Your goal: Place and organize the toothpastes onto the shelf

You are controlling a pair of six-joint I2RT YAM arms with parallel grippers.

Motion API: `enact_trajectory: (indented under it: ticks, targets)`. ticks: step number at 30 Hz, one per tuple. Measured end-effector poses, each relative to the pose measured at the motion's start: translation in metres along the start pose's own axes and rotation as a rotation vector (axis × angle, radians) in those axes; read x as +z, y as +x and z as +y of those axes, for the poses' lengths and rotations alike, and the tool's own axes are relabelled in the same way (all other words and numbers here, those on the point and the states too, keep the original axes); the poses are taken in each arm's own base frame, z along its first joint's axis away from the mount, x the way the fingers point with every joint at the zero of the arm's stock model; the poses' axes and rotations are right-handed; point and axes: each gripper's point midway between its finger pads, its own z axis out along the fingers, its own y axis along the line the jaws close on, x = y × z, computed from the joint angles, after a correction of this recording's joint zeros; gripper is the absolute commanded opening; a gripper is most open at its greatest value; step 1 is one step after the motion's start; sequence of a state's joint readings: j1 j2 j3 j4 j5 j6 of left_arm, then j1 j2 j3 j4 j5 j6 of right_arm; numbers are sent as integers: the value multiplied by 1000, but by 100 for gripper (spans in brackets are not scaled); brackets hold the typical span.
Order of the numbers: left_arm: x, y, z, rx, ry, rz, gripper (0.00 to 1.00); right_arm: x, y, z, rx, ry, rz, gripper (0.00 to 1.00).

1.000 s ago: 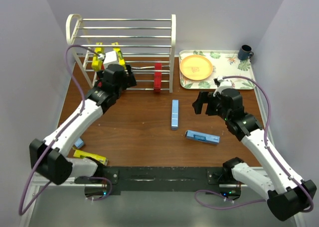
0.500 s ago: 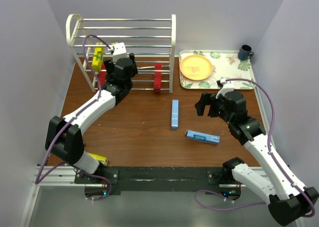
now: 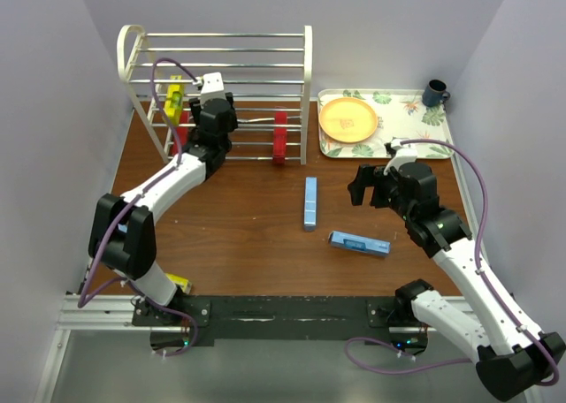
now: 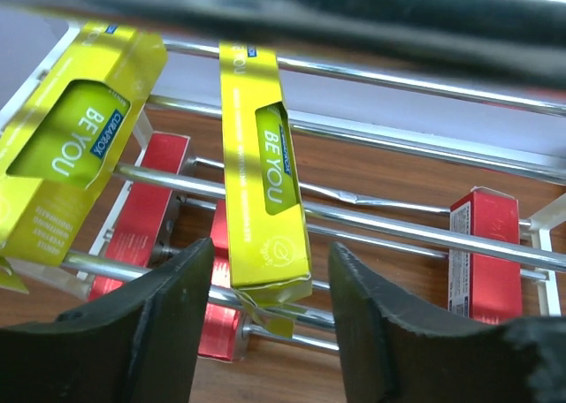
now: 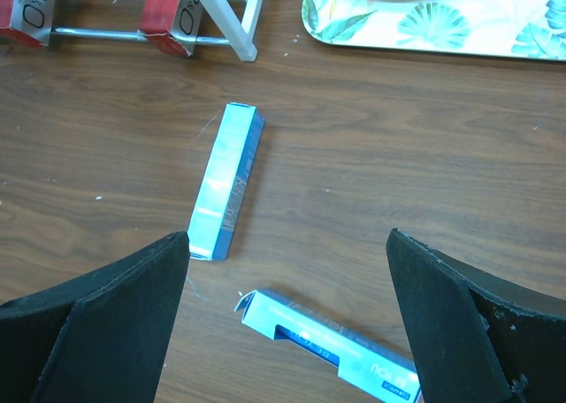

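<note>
my left claw (image 4: 270, 262) is up at the shelf (image 3: 221, 51) with its two fingers (image 4: 159, 323) apart. the lower end of a yellow toothpaste box (image 4: 263, 182) sits between them with a sliver of gap on each side, so i am not gripping it. that box lies slanted across the shelf's bars. a second yellow box (image 4: 66, 138) rests on the same bars just to its left, also tilted. on lower bars are red boxes (image 4: 141, 209): two at the left, partly hidden behind the yellow ones, and one off toward the right end.

my right claw (image 5: 287, 262) hangs over the tabletop (image 5: 398, 155), fingers spread wide and nothing in them. below it lie two light blue boxes (image 5: 225, 182), one pointing roughly toward the shelf, the other crosswise and nearer to me. they are near each other but apart.

a third yellow box (image 3: 168, 281) lies at the near left edge of the tabletop by my left arm's base, partly hidden. at the far right is a leaf-patterned tray (image 3: 402, 142) with an orange plate (image 3: 348, 120) and a dark mug (image 3: 434, 93) on it.
</note>
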State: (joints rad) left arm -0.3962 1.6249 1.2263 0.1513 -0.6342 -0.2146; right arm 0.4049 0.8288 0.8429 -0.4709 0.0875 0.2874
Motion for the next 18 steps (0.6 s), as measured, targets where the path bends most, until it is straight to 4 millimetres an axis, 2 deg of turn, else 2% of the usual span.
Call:
enact_trajectory:
  ticks: [1, 4, 11, 18]
  targets:
    - [1, -1, -1, -1, 11, -2, 51, 0, 0, 0, 0, 0, 0, 98]
    - [5, -2, 1, 5, 33, -1, 45, 0, 0, 0, -1, 1, 1, 98]
    - [8, 0, 7, 15, 83, 7, 38, -1, 2, -1, -2, 3, 10, 98]
    - [0, 1, 5, 76, 182, 12, 32, 0, 3, -1, -2, 4, 11, 98]
